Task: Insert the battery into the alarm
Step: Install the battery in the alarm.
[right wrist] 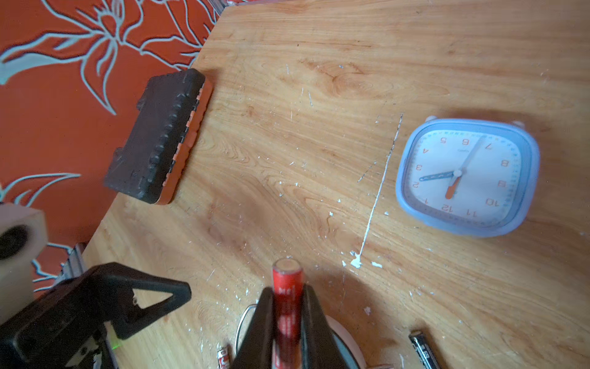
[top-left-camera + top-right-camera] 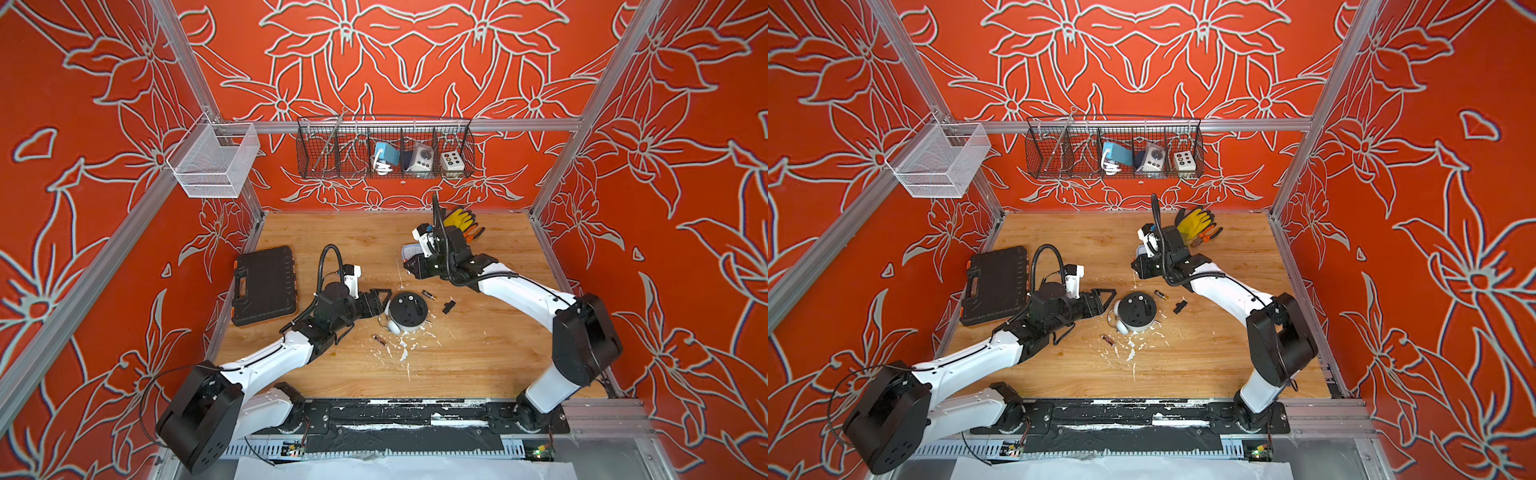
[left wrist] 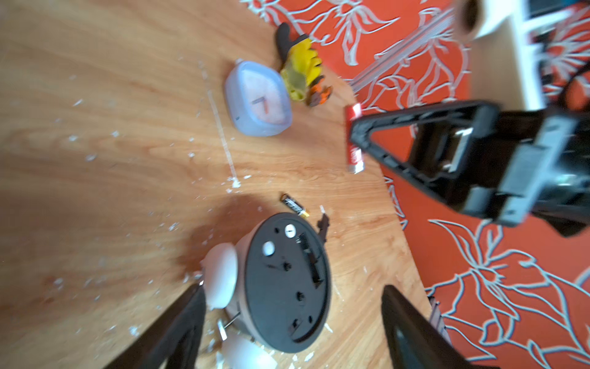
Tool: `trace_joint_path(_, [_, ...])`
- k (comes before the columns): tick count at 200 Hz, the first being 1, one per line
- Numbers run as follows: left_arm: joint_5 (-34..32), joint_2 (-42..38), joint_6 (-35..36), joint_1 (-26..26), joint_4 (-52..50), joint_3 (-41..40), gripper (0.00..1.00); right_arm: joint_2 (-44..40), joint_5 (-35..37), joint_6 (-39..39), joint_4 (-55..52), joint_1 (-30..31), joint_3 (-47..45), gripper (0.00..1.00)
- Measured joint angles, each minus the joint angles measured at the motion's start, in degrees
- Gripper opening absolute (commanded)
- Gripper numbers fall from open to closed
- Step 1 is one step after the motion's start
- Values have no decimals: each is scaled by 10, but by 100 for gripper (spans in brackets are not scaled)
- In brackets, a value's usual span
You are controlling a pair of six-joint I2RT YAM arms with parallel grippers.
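The round alarm [image 2: 409, 309] [image 2: 1137, 309] lies face down mid-table, its black back [image 3: 284, 287] up and a narrow battery slot [image 3: 308, 255] uncovered. My left gripper [image 2: 384, 304] [image 2: 1108, 301] [image 3: 292, 289] is open just left of it. Its fingers [image 3: 188, 326] stand wide apart on either side of the alarm's near edge and hold nothing. My right gripper [image 2: 409, 266] [image 2: 1136, 266] [image 1: 287, 297] hangs above the table behind the alarm, shut on a red battery [image 1: 287, 287] [image 3: 355, 159] that sticks out past its fingertips.
A blue square clock [image 1: 466, 175] [image 3: 258, 99] lies face up under the right arm. Loose batteries [image 2: 429, 295] [image 2: 379, 340] and a small black cover [image 2: 448, 306] lie around the alarm. A black tool case [image 2: 264, 284] sits at left, and a yellow glove [image 2: 457, 218] with pliers at the back.
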Motion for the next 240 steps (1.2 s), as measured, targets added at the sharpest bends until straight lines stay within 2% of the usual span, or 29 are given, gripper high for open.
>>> trace_joint_path(33, [21,-10,-7,0,52,-13,87,-30,-36,7,12,-13,-48,10])
trace_joint_path(65, [40,2,-14,0,66,-12,86,-32,-31,7,-44,-16,-47,10])
trace_joint_path(103, [45,18,-19,0,66,-12,86,4,2,10,-195,-18,3,13])
trace_joint_path(137, [45,19,-18,0,66,-16,86,56,13,12,-281,-8,26,13])
trace_joint_path(240, [37,21,1,0,65,-28,87,100,28,17,-384,16,96,16])
